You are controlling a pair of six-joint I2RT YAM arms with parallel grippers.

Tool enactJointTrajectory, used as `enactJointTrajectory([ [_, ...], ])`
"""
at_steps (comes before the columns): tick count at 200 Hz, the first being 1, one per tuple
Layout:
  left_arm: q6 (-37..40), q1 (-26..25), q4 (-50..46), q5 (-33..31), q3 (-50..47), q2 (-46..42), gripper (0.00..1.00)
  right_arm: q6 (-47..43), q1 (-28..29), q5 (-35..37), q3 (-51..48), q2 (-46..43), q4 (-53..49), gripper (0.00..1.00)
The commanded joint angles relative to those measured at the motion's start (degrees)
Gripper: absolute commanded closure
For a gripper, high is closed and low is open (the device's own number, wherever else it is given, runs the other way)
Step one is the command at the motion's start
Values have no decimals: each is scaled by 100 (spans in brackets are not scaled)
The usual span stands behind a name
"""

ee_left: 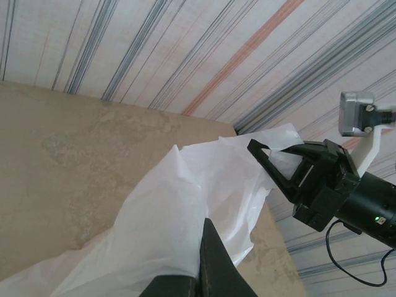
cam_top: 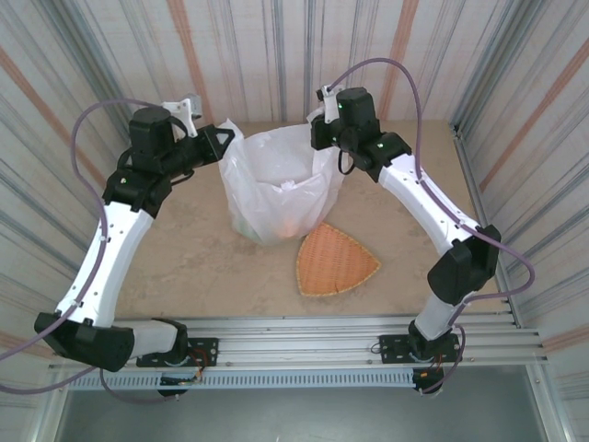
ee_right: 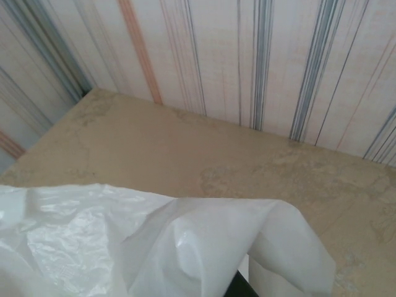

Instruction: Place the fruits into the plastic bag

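The white plastic bag point(cam_top: 279, 189) stands at the table's middle, its mouth held up and apart by both grippers. My left gripper point(cam_top: 227, 138) is shut on the bag's left rim; in the left wrist view its dark fingers point(ee_left: 213, 260) are pressed together with the plastic point(ee_left: 167, 216) pinched between them. My right gripper point(cam_top: 324, 138) is shut on the right rim, also seen from across point(ee_left: 265, 153). In the right wrist view the bag point(ee_right: 185, 247) drapes over the fingers and hides them. Faint orange and green tints of fruits point(cam_top: 291, 224) show through the bag's lower wall.
A tan woven fan-shaped tray point(cam_top: 335, 261) lies empty in front and to the right of the bag. Striped walls close in the table on three sides. The arms' mounting rail point(cam_top: 304, 343) runs along the near edge.
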Motion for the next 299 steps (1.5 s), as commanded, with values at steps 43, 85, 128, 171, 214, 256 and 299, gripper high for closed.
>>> enactJointTrajectory([
  [43,8,-406,271,45,793,-420,100,110,-44,-137,558,-143,72,95],
  [85,63,-390,332,-143,358,-357,100,81,-84,-94,621,-5,53,95],
  [128,73,-200,427,-257,-287,-324,100,114,-119,-156,624,263,33,95],
  [171,17,-115,438,-134,-342,-435,100,96,-143,-146,1043,314,-43,95],
  [214,-180,-202,533,136,-76,-466,100,40,-165,-132,1420,282,-78,95],
  [256,-141,-318,631,99,-235,-346,98,61,-192,-161,1385,413,-156,94],
  [299,-40,-129,519,-3,-489,-216,77,19,-244,-215,1295,629,-396,70],
])
